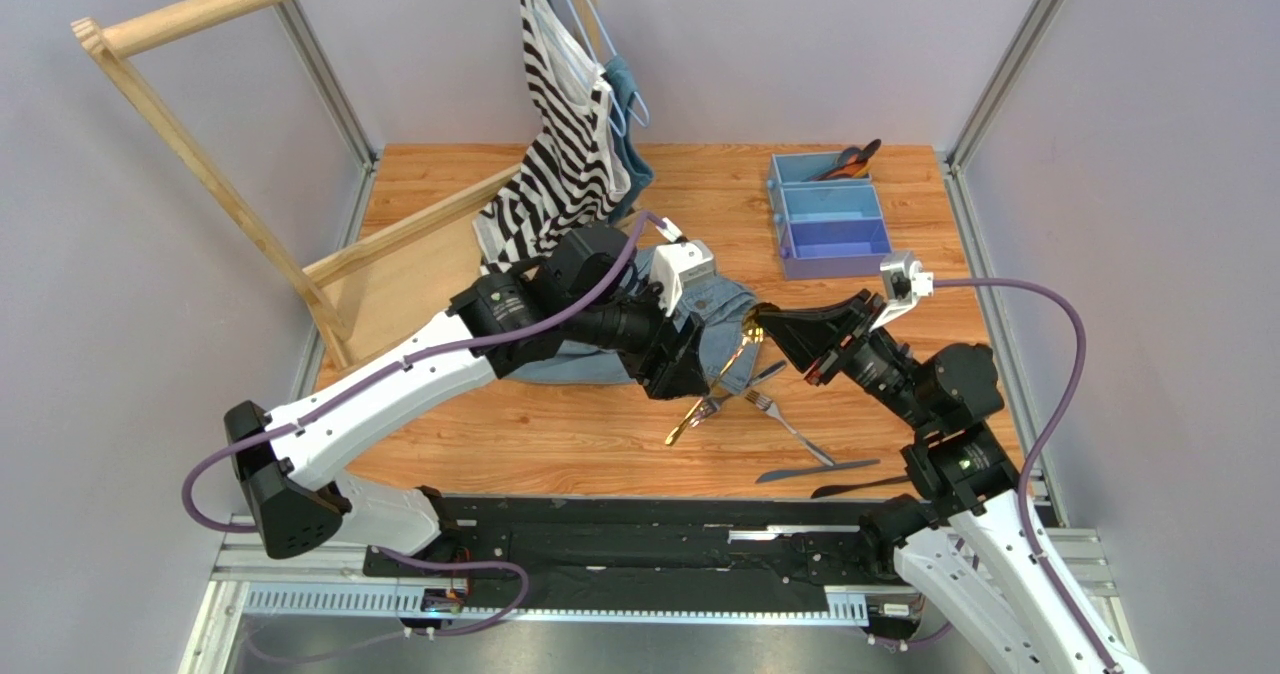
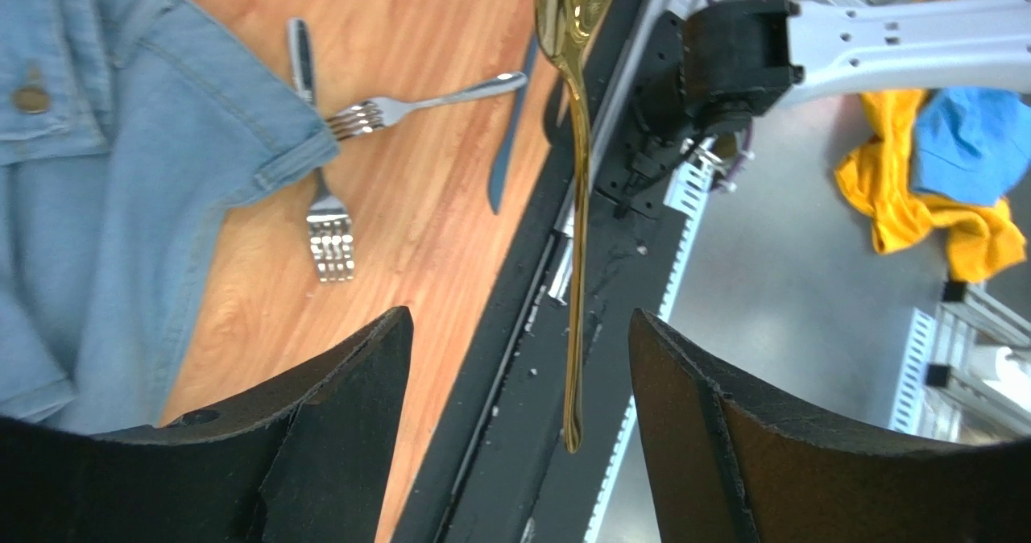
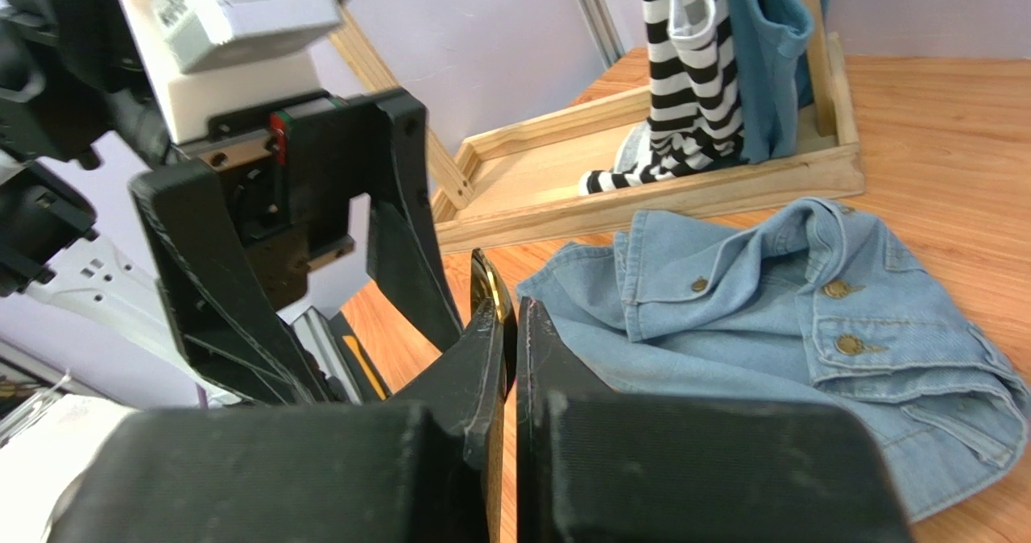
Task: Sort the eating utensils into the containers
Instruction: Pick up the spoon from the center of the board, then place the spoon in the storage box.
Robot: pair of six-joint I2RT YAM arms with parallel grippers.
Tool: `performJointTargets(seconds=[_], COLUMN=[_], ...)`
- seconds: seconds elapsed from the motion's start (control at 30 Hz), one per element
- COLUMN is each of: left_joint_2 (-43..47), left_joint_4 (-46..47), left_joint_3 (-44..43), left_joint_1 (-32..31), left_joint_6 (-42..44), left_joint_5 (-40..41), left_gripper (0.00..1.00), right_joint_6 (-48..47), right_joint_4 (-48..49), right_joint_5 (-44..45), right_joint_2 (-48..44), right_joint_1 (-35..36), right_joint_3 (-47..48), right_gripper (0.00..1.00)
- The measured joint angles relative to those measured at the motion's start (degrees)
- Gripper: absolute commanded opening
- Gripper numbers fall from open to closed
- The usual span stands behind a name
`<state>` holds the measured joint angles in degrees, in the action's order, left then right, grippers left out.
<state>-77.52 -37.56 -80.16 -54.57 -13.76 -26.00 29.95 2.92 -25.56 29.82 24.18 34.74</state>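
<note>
Gold spoon (image 2: 574, 205), bowl mostly hidden in clamped right jaws; left jaws apart.

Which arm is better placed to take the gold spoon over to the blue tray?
Right. The right gripper is shut on the gold spoon, the left gripper stands open around its handle, and the blue tray lies on the right side.

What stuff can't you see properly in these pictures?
- gold spoon: right wrist view shows only a thin gold edge; the right fingers hide the rest. In the left wrist view its bowl is cut off by the top edge.
- blue tray, top view: the orange and dark pieces in its far compartment are too small to name.
- denim shirt, top view: mostly hidden under the left arm.
</note>
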Motion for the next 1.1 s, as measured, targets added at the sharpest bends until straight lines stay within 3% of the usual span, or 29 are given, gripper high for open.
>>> performJointTargets(seconds=[0.37, 0.8, 1.1], left_joint_2=[9.0, 14.0, 14.7], left_joint_4=[0.0, -9.1, -13.2], left_joint_3=[3.4, 6.4, 11.2], left_joint_1=[3.5, 6.8, 7.1], left_joint_6=[-0.3, 0.1, 1.2], left_joint_5=[16.9, 46.1, 53.4], left_gripper=[0.86, 0.92, 0.92], right_joint_6=[0.7, 4.8, 6.6], right_joint_4=[-5.4, -10.2, -9.7], right_joint_5=[10.8, 21.5, 22.0], right_joint_2=[-1.2, 3.7, 7.0], right_joint_1=[0.0, -0.7, -1.4], right_joint_3=[0.0, -0.2, -0.7], right_gripper=[0.0, 0.0, 0.0])
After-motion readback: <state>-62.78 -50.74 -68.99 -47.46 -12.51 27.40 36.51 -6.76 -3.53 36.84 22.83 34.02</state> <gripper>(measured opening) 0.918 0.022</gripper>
